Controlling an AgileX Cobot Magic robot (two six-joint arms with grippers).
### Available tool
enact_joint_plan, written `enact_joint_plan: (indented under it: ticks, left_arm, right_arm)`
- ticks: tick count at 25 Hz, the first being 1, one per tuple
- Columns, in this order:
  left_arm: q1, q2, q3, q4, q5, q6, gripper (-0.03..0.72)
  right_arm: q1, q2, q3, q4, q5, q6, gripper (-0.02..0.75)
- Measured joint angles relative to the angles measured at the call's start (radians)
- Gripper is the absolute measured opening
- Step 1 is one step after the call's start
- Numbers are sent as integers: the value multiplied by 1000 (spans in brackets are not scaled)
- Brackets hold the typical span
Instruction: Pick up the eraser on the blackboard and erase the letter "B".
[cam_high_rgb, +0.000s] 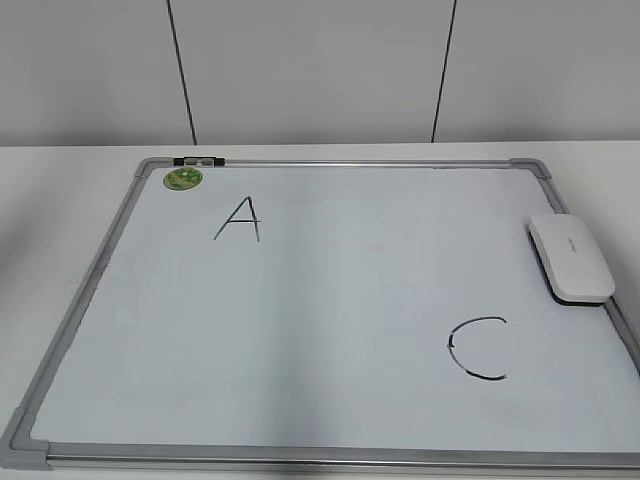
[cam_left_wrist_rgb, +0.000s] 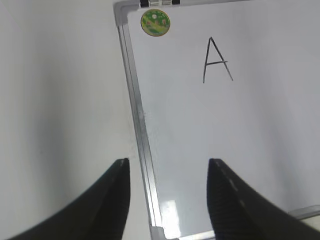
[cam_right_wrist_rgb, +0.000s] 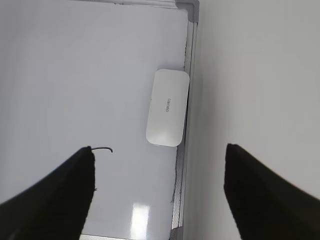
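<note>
The surface (cam_high_rgb: 60, 180) under me is plain white, and behind it stands a pale wall (cam_high_rgb: 320, 70) with thin dark seams. The board (cam_high_rgb: 330, 300) lies flat on it, silver-framed with grey corners, its far left corner carrying a round green sticker (cam_high_rgb: 184, 179) and a small black clip (cam_high_rgb: 198, 160) on the top rail.

A black "A" (cam_high_rgb: 239, 219) sits near the sticker and a black "C" (cam_high_rgb: 478, 348) toward the near right; I can find no "B" anywhere on the board. The eraser (cam_high_rgb: 570, 257) lies on the board's right side, against the frame, above the "C".

My left hand (cam_left_wrist_rgb: 167, 200) hovers over the board's near left corner, fingers apart and holding nothing. My right hand (cam_right_wrist_rgb: 160, 195) hangs above the board's right edge, short of the eraser, fingers wide apart and likewise holding nothing.
</note>
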Motion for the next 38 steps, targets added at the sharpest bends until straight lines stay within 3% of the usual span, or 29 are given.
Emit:
enact_joint_plan:
  ticks: [10,15,26,38]
  left_arm:
    - [-5,-444,396,9,4,-34,369]
    - [-83,-637,556,29,-12,-45,369]
    - [-110,-966,748,129,-20,-96,369]
    - [-110,-1060,988,190,-68,-110,369]
  right_arm:
    - [0,-345,188,4,36,-5,595]
    - [19,-527,353,4,25,2,595]
    - [29,-938,710,-15,8,58,594]
    - [29,-1145,941,-59,55,69,594]
